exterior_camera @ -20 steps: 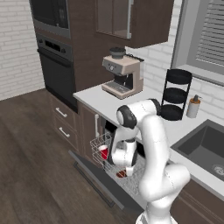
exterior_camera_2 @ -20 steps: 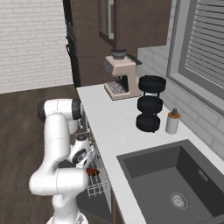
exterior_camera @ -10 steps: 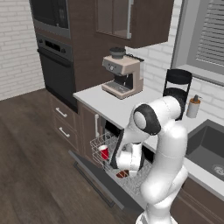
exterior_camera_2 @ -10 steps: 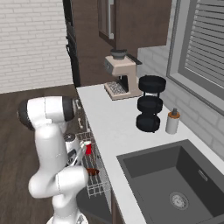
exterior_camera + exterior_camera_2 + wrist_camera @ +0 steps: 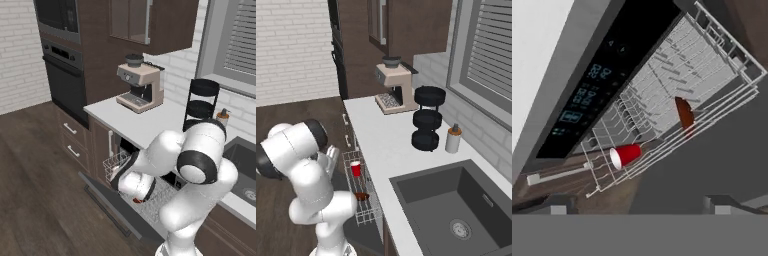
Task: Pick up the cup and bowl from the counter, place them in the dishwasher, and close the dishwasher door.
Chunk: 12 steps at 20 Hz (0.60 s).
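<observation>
Beyond the open hand (image 5: 634,202), cup (image 5: 626,155) in rack (image 5: 712,65)

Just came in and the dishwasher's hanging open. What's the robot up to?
It is loading the dishwasher. The cup and the bowl both sit in the pulled-out rack, apart from each other. The gripper is open and holds nothing, looking at the rack. The door is down.
</observation>
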Available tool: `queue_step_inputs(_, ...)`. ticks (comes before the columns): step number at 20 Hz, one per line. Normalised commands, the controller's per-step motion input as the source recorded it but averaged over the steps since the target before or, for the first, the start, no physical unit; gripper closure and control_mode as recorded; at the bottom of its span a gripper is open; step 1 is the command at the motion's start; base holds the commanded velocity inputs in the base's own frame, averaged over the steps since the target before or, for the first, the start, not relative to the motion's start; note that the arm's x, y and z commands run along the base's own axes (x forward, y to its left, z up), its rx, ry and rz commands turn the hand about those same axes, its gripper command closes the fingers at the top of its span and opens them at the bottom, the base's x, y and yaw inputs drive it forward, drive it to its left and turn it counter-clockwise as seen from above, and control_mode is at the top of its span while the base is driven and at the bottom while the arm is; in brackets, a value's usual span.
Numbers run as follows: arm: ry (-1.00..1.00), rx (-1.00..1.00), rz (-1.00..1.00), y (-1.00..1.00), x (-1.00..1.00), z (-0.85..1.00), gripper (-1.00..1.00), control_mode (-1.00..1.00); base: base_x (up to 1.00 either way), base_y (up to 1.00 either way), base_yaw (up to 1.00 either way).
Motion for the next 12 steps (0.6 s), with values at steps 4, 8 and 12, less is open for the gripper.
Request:
queue_step_inputs(4, -0.39, -0.01, 0.07, 0.02, 0.13, 1.0, -1.0, -1.0, 0.0, 0.0, 0.0)
queue_step_inputs(8, -0.39, 0.0, 0.11, 0.0, 0.18, 1.0, -1.0, -1.0, 0.0, 0.0, 0.0)
queue_step_inputs(12, -0.41, -0.05, 0.11, -0.22, 0.03, 1.0, -1.0, -1.0, 0.0, 0.0, 0.0)
